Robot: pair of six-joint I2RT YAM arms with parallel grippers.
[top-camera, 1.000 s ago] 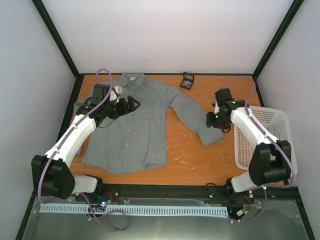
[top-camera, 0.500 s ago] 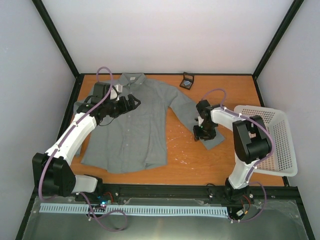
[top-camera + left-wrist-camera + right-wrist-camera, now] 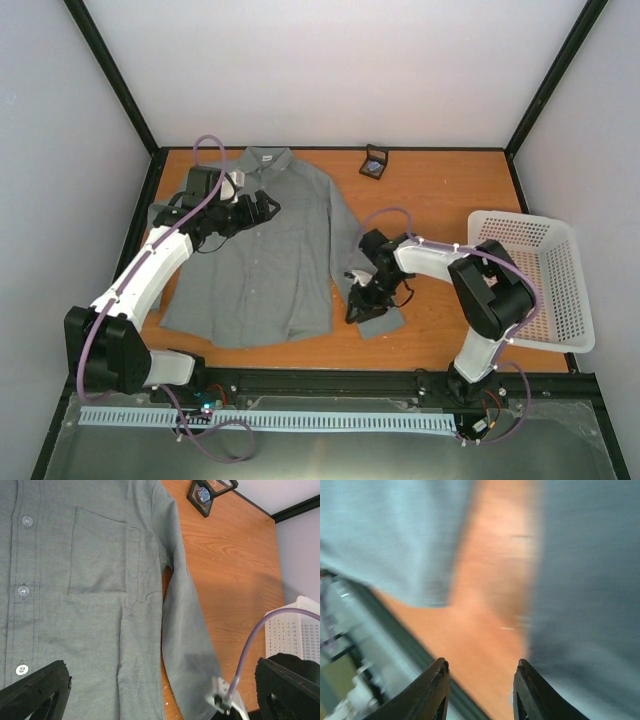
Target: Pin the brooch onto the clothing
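Starting with the containers, you have a white basket (image 3: pixel 545 305) on the right side of the table (image 3: pixel 450 195), well apart from the shirt (image 3: pixel 265 260). All that shows inside it is its own perforated floor. At the far edge a small black holder (image 3: pixel 195 505) stands tilted, just beyond the shirt's shoulder. The brooch (image 3: pixel 203 493) sits in it, its bluish round face turned up toward your left wrist camera. So the brooch is still in the holder, away from the cloth and from both arms.

Your left claw (image 3: pixel 262 208) hangs over the upper chest of the shirt, near the collar. Its fingers stand as wide apart as they go and hold nothing. From its own camera you look down on the button row, the chest pocket (image 3: pixel 102 555) and the sleeve (image 3: pixel 182 630).

Your right claw (image 3: pixel 362 300) is low at the cuff end of that sleeve, which lies folded down beside the shirt's body. Its wrist picture is blurred. The two fingers stand partway apart, with bare orange table between them and grey cloth on either side. Nothing shows between the tips, and you cannot tell whether they press on the cuff.
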